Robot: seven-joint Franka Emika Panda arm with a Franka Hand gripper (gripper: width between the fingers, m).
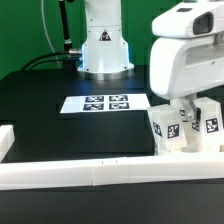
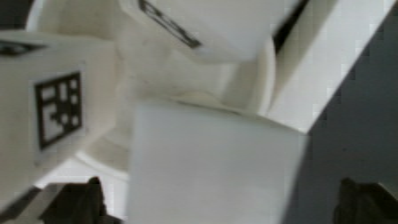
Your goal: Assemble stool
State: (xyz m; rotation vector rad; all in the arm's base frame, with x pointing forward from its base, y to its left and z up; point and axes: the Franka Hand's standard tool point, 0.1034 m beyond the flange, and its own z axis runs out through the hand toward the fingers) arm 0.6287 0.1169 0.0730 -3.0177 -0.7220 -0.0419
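In the exterior view my gripper (image 1: 186,112) hangs low at the right over a cluster of white leg blocks: one tagged block (image 1: 165,128) and another (image 1: 210,122) stand beside it. In the wrist view my gripper (image 2: 217,200) is open, with its dark fingertips (image 2: 80,203) wide apart on either side of a plain white leg block (image 2: 214,150). I see no contact with it. A tagged block (image 2: 54,100) stands next to it. A larger white part with a tag edge (image 2: 187,35) lies beyond; I cannot tell whether it is the round seat.
The marker board (image 1: 107,103) lies on the black table in front of the robot base (image 1: 105,45). Long white border rails (image 1: 80,172) run along the front edge and the exterior view's left side (image 1: 6,140).
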